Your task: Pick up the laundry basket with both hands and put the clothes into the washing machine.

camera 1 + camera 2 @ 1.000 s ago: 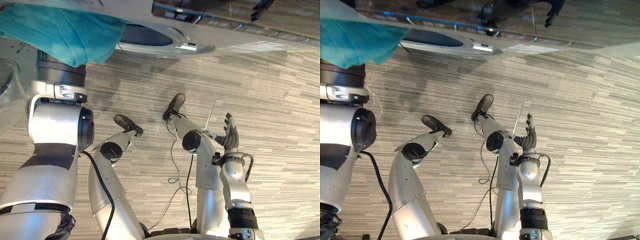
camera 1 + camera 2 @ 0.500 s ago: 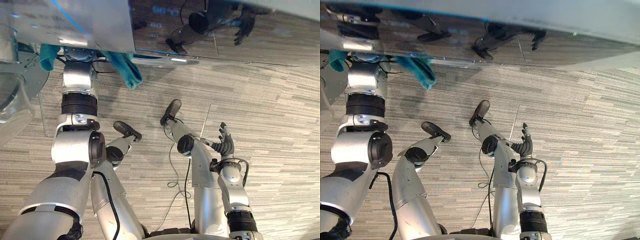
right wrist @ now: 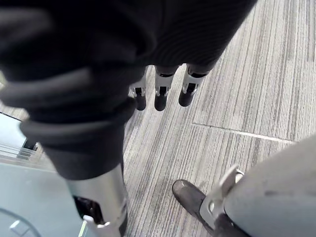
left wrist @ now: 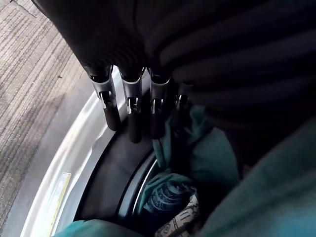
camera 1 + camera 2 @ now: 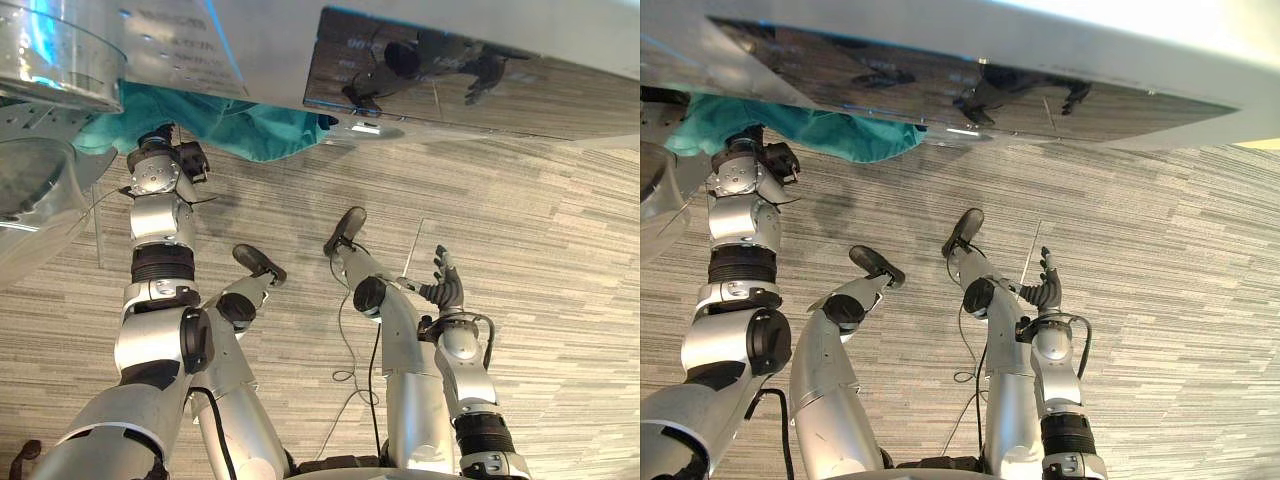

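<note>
Teal cloth (image 5: 250,130) wider across upper left than before. Left robot hand (image 4: 129,113): fingers straight, together, beside cloth at washing machine (image 4: 74,163) rim. Right robot hand (image 5: 445,292) spread, empty.

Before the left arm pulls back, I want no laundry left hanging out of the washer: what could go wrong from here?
1. Much of the teal cloth hangs outside the washing machine opening by the left hand; it may slide to the floor.
2. That hand's straight fingers lie by the dark door seal, cloth beside them; withdrawing could drag cloth out.
3. The right hand hangs open low, likely too far to catch anything.
</note>
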